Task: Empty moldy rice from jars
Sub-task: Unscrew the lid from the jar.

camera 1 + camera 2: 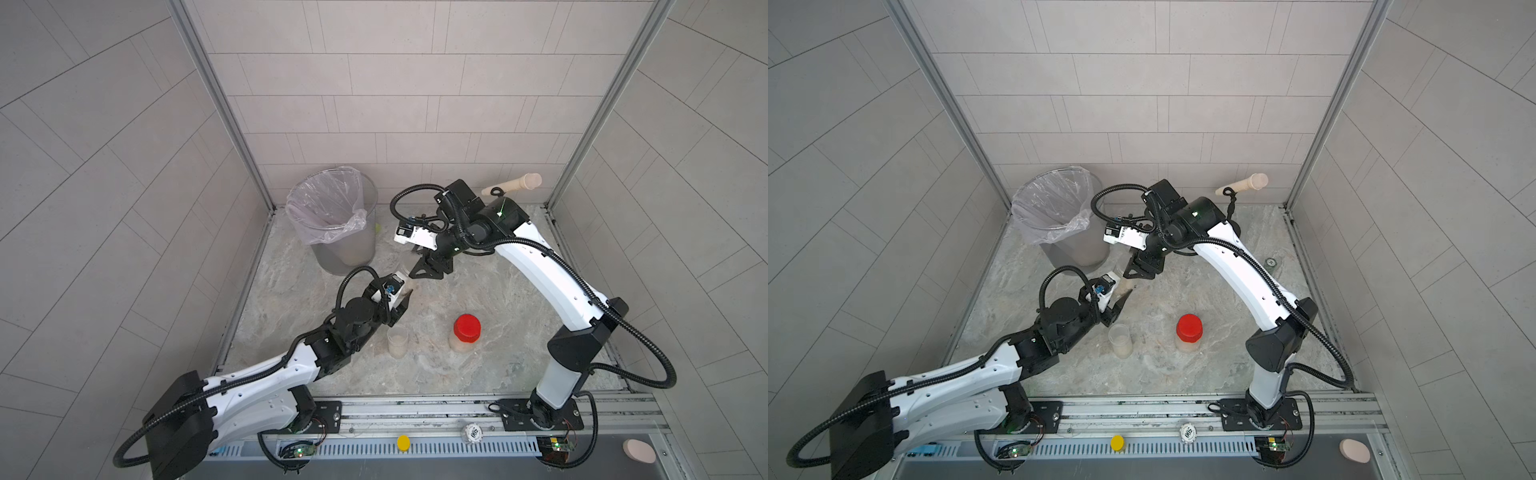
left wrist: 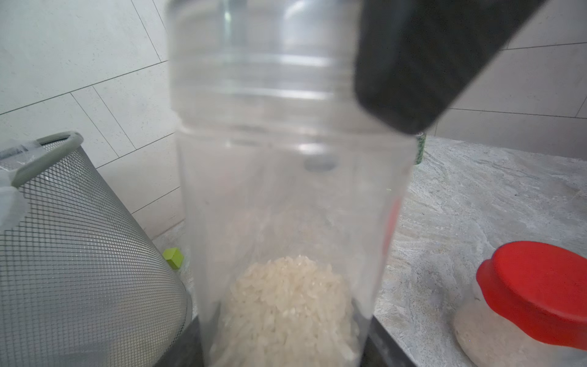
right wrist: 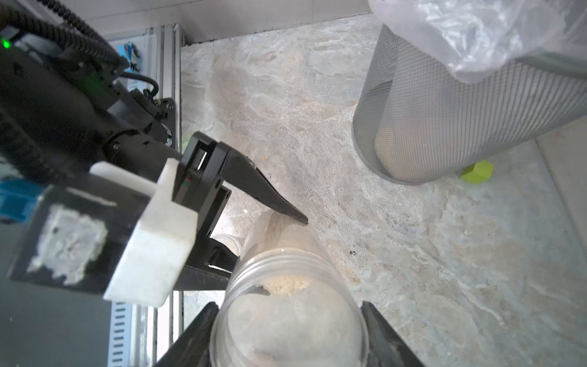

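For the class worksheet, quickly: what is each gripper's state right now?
Left gripper: shut on the clear jar, rice inside.
Right gripper: shut on that jar's clear lid.

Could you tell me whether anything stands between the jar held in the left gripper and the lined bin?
Nothing visible stands on the bare counter between the held jar and the bin. The rice cannot leave yet, though: the clear lid still caps the mouth, gripped by the right gripper.
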Controlling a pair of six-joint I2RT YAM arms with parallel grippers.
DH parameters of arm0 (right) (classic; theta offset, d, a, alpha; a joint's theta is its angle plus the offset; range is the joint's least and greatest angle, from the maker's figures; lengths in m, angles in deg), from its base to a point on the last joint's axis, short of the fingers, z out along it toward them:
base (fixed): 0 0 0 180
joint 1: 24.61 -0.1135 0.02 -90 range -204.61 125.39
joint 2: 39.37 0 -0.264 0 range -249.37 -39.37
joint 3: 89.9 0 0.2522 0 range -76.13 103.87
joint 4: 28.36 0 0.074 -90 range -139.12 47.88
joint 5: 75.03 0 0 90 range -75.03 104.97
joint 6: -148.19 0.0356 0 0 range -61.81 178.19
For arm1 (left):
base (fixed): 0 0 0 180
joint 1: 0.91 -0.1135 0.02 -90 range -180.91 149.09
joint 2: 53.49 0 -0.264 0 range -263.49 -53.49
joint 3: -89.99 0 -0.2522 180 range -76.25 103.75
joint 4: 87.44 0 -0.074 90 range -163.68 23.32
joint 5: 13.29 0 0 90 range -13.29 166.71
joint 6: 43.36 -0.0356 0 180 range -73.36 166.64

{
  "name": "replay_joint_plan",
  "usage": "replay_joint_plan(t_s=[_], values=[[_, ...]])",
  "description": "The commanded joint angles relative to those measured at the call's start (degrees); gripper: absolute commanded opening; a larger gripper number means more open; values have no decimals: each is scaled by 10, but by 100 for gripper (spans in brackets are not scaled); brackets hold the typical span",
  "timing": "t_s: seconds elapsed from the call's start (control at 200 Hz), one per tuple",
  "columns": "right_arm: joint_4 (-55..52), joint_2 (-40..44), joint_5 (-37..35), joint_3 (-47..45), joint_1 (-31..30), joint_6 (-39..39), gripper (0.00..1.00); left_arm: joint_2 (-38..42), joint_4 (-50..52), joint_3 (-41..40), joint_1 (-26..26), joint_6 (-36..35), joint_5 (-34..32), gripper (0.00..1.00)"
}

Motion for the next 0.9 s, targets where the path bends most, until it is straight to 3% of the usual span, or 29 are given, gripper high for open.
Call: replay_joint_plan(t_s=[0.0, 0.36, 0.475, 0.766, 0.896], values=[[-79, 0, 9, 44, 23, -147, 8, 7, 3, -21, -13, 31, -54, 9], [-121, -7, 66, 62, 28, -210, 8, 12, 9, -25, -14, 29, -72, 7], [-120, -5, 67, 51, 28, -211, 13, 15, 9, -20, -14, 28, -67, 7], [-35, 43, 60, -43, 28, -179, 47, 25, 9, -12, -14, 24, -64, 7], [18, 77, 51, -93, 30, -162, 53, 28, 12, -13, -16, 21, -69, 7]])
